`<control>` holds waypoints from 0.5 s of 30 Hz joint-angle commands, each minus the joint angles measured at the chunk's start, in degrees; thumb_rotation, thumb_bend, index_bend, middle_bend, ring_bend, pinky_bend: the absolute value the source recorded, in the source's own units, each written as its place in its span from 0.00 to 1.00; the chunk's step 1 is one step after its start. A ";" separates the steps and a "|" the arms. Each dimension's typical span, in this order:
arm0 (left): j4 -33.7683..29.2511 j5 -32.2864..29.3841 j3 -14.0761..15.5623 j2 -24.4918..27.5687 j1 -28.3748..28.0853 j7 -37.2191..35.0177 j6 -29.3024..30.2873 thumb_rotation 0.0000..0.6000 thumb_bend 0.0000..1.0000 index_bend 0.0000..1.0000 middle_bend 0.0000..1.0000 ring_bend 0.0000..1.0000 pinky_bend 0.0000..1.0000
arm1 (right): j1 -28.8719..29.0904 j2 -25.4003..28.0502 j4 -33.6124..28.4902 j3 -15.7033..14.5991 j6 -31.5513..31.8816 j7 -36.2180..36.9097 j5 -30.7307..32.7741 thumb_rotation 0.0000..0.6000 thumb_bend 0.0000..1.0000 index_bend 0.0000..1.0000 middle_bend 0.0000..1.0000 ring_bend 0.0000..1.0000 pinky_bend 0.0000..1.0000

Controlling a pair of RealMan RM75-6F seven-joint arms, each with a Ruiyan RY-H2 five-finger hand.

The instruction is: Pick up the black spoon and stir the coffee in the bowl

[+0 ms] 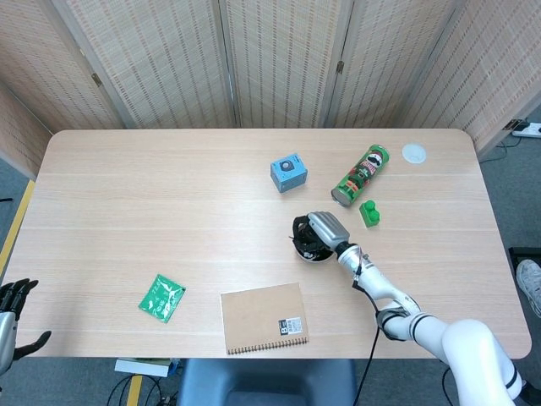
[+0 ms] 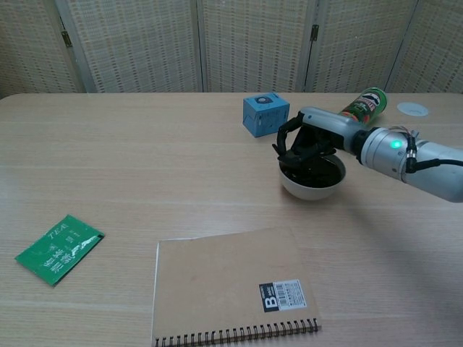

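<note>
Hovering over the bowl [image 2: 312,183], the right hand [image 2: 309,142] has its dark fingers [image 2: 287,148] curled down into the bowl's mouth; whether they pinch the black spoon cannot be told, since the spoon cannot be made out against the dark coffee [image 2: 322,170] and the black fingers.

- Bowl: white outside, dark inside, standing on the table [image 1: 169,211] right of centre, just below the blue box [image 1: 289,172] in the head view and above the notebook's [image 1: 264,317] right corner.
- Right arm: silver forearm with a green light, reaching in from the lower right.
- Left hand [image 1: 12,313]: at the lower left edge of the head view, off the table, fingers apart, holding nothing.
- Green tea packet [image 2: 58,248]: flat near the front left.
- Brown spiral notebook: flat at the front, binding toward the robot, well apart from the packet.
- Green crisps can [image 1: 361,174]: lying on its side, right of the blue box.
- Small green block [image 1: 369,212]: just below the can.
- White round lid [image 1: 413,153]: near the far right corner.
</note>
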 commanded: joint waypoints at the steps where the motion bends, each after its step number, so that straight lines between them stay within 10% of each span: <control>1: 0.12 0.10 0.05 -0.08 -0.01 -0.07 -0.03 1.00 0.21 0.18 0.17 0.14 0.19 | -0.78 0.80 -1.36 -0.71 0.97 0.07 -0.54 1.00 0.44 0.72 1.00 1.00 1.00; 8: 0.35 0.41 0.03 -0.31 -0.09 -0.27 0.00 1.00 0.21 0.18 0.17 0.14 0.19 | -2.93 3.60 -4.42 -2.00 2.63 -1.39 -0.84 1.00 0.32 0.70 1.00 1.00 1.00; 15: 0.10 1.00 -0.07 -0.46 -0.41 -0.17 0.02 1.00 0.21 0.18 0.17 0.14 0.19 | -4.03 5.83 -8.69 -1.56 3.71 -4.41 -0.07 1.00 0.01 0.32 1.00 1.00 1.00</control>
